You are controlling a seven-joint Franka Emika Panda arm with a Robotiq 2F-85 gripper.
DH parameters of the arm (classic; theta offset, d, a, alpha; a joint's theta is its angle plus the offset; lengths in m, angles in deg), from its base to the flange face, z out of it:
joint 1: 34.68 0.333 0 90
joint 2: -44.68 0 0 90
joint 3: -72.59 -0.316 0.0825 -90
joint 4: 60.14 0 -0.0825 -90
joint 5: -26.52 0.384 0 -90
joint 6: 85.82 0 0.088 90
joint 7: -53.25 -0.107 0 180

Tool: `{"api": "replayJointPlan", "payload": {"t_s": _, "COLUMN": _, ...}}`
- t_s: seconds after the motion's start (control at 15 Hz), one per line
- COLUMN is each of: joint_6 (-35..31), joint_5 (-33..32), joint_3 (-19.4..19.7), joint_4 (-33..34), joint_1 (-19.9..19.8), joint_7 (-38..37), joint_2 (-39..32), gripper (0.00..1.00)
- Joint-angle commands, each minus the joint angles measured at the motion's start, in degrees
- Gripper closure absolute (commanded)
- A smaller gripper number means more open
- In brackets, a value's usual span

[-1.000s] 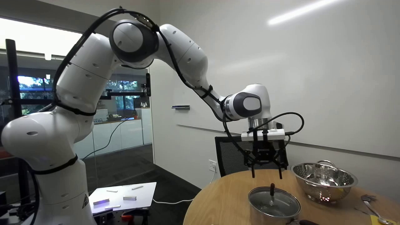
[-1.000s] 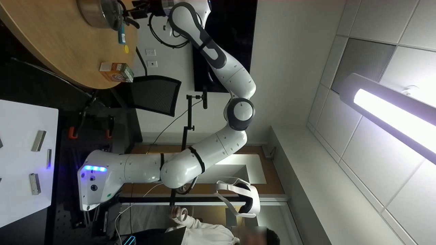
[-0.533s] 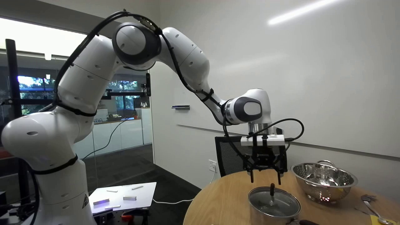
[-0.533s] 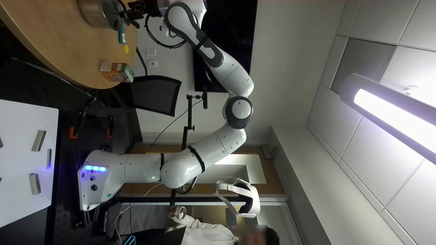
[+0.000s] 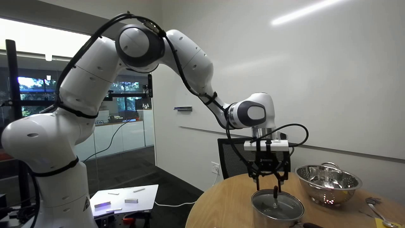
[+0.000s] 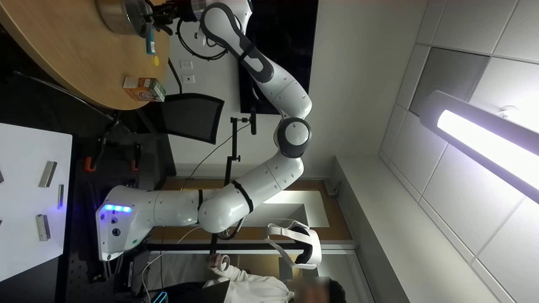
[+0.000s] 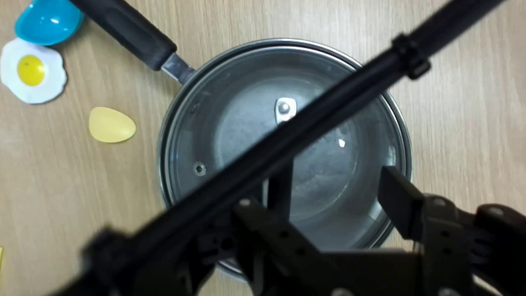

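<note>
Broadly, the wooden table (image 5: 218,202) spreads wide toward its curved edge but shows only a strip between a metal colander (image 5: 343,193) and the shiny pot (image 6: 115,17) on it. The pot's clear, bright-rimmed lid (image 7: 322,170) lies under the gripper (image 5: 269,190), whose 2 fingers (image 5: 258,184) are parted near the dark handle (image 5: 276,193).

Bright lamp (image 6: 490,145), wall (image 5: 310,72) glare; cable (image 7: 267,151) seemingly blurred
</note>
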Motion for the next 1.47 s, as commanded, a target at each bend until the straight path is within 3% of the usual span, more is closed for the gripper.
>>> {"api": "replayJointPlan", "payload": {"t_s": 0.0, "joint_6": -0.2, "joint_5": -0.8, "joint_3": 0.4, "joint_4": 0.5, "joint_1": 0.3, "joint_7": -1.3, "joint_2": -0.2, "gripper": 0.56}}
{"api": "replayJointPlan", "payload": {"t_s": 0.4, "joint_6": -0.4, "joint_5": -1.2, "joint_3": 0.7, "joint_4": 1.0, "joint_1": 0.5, "joint_7": -1.4, "joint_2": -0.3, "gripper": 0.99}}
{"api": "replayJointPlan", "payload": {"t_s": 1.4, "joint_6": 3.5, "joint_5": 1.3, "joint_3": 0.1, "joint_4": 7.2, "joint_1": 0.5, "joint_7": -8.5, "joint_2": 0.5, "gripper": 0.96}}
